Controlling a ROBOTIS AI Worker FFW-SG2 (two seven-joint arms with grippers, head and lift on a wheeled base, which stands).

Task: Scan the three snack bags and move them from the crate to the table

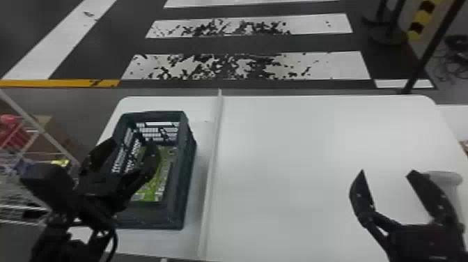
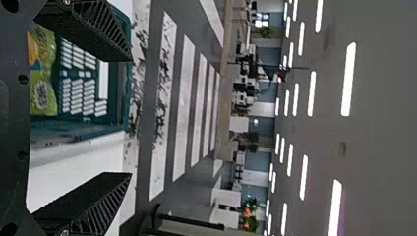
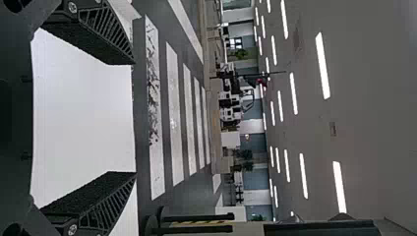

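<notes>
My left gripper [image 1: 129,149] is over the left part of the dark crate [image 1: 177,216], its fingers apart. Inside the crate lies a green snack bag [image 1: 149,190], partly covered by that gripper. In the left wrist view, the left gripper [image 2: 130,118] stands open, with the green bag [image 2: 44,98] in the crate [image 2: 83,129] beyond it. My right gripper [image 1: 386,172] is above the right side of the white table [image 1: 296,156], open and holding nothing. The right wrist view has the right gripper [image 3: 134,118] with its fingers wide apart. Whether other bags lie in the crate I cannot tell.
A thin raised white divider [image 1: 210,174] runs front to back on the table, just right of the crate. A grey-white cylindrical object [image 1: 445,178] stands behind my right gripper. At the far left is a wire rack [image 1: 38,153] with colourful items.
</notes>
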